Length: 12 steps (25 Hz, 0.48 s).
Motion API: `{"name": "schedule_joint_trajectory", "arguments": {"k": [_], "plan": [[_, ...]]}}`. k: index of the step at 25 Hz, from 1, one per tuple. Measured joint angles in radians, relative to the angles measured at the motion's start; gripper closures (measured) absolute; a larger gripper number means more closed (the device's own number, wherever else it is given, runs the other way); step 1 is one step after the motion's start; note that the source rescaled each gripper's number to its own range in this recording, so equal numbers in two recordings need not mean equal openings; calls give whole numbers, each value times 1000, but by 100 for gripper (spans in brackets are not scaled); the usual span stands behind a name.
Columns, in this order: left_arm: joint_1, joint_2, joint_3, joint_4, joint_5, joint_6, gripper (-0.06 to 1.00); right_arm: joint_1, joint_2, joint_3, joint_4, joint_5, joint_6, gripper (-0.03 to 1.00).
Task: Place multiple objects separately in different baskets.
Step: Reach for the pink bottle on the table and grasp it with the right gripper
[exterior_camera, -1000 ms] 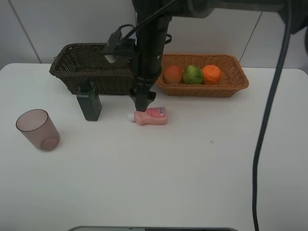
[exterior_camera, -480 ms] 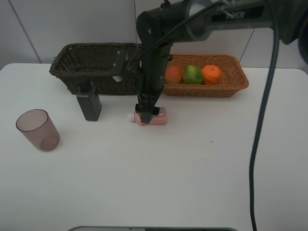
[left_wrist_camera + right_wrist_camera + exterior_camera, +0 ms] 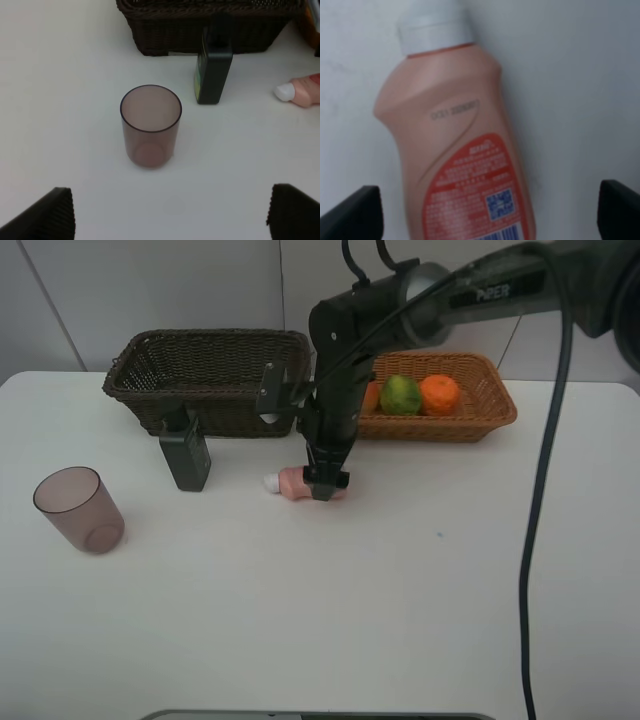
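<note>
A pink white-capped bottle (image 3: 292,482) (image 3: 455,150) lies on its side in front of the baskets. My right gripper (image 3: 323,483) (image 3: 485,212) is open and down over it, one finger on each side with a gap to the bottle. Three fruits, red-orange (image 3: 371,395), green (image 3: 402,393) and orange (image 3: 439,393), lie in the tan basket (image 3: 490,410). The dark brown basket (image 3: 200,390) (image 3: 165,35) shows nothing inside. A dark green bottle (image 3: 186,455) (image 3: 214,70) stands before it. The purple-brown cup (image 3: 78,508) (image 3: 150,125) stands upright ahead of my open left gripper (image 3: 170,220).
The white table (image 3: 400,590) spreads wide toward the front and right. My right arm (image 3: 340,370) reaches across the gap between the two baskets and hides part of the red-orange fruit. A black cable (image 3: 545,490) hangs on the right.
My right arm has swung right and lowered, bringing its gripper from just above the pink bottle down around its body. Bottle, cup and fruits have stayed put.
</note>
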Motion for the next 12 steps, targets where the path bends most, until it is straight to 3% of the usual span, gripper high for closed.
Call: {"name": "schedule_joint_trajectory", "arguments": {"k": [12], "plan": [[0, 0, 0, 0, 0, 0, -5, -1, 26, 2, 22, -54, -3, 8]]}}
